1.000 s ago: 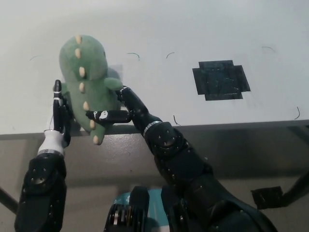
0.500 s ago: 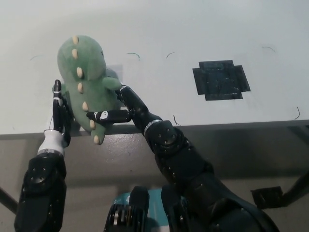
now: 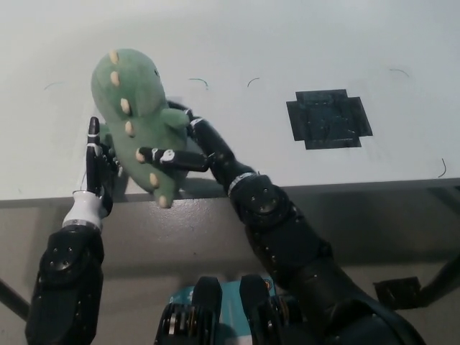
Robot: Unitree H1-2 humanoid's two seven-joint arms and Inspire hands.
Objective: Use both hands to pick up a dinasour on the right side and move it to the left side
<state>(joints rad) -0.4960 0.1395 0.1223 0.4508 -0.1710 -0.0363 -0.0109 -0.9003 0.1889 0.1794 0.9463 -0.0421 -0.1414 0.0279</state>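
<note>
White worktop [image 3: 287, 43] carries our scene: our left hand [image 3: 97, 169] presses its fingers against the green dinosaur [image 3: 136, 115] near the front edge, our right hand [image 3: 183, 147] clamps its other side; black tape patch [image 3: 329, 118] lies farther right.

One view only: head cam, looking steeply down over robot's own arms onto white table [image 3: 302, 36], facing away from body. Table's near edge crosses just below the middle, floor strip below it. Fairly close: both forearms fill the bottom. No 2nd view, so no overlap to tell
</note>
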